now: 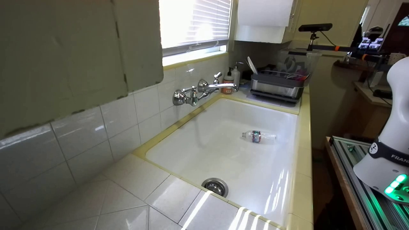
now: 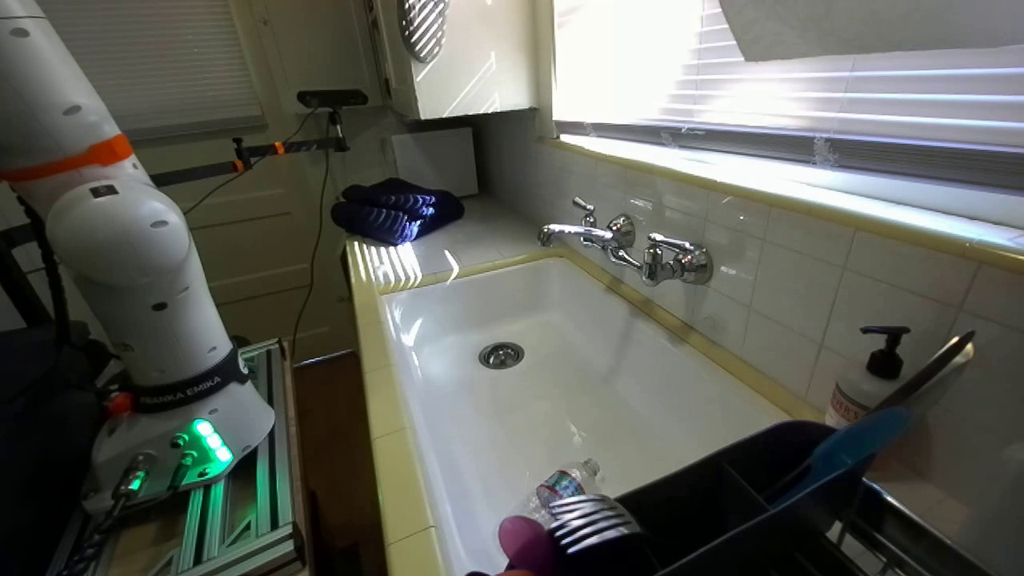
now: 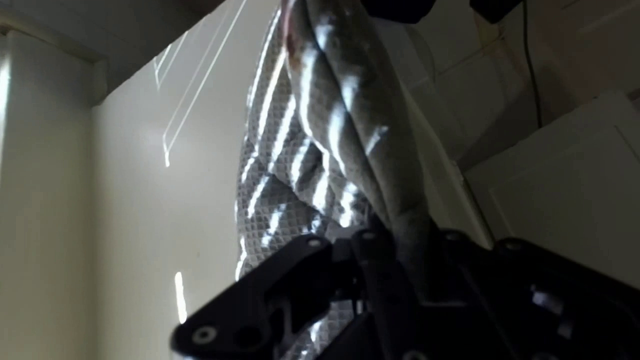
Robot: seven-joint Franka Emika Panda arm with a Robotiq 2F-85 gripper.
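Where the hand is clamped on a fold of fabric, the grey quilted cloth hangs from that grip, more of it showing behind the hand. It lies below the hand rather than off to one side, judging by the wrist view, which seems inverted: there it stretches from the hand to the opposite edge of the frame. Only one arm is present, and its hand is outside both exterior views. The cloth's long axis runs close to vertical, its rounded lower end pointing down; what appears to be the same cloth shows at the top edge in an exterior view.

Just right of it in that view is the white cabinet; whether they touch, I cannot tell. Lower, on the far tiled surface, sits a bundle of dark blue fabric. Nearer is the white sink, with its drain toward the far end and a chrome faucet on the right. A clear plastic bottle lies on its side in the sink in both exterior views. Beyond it, in an exterior view, a dish rack stands beside a soap bottle.
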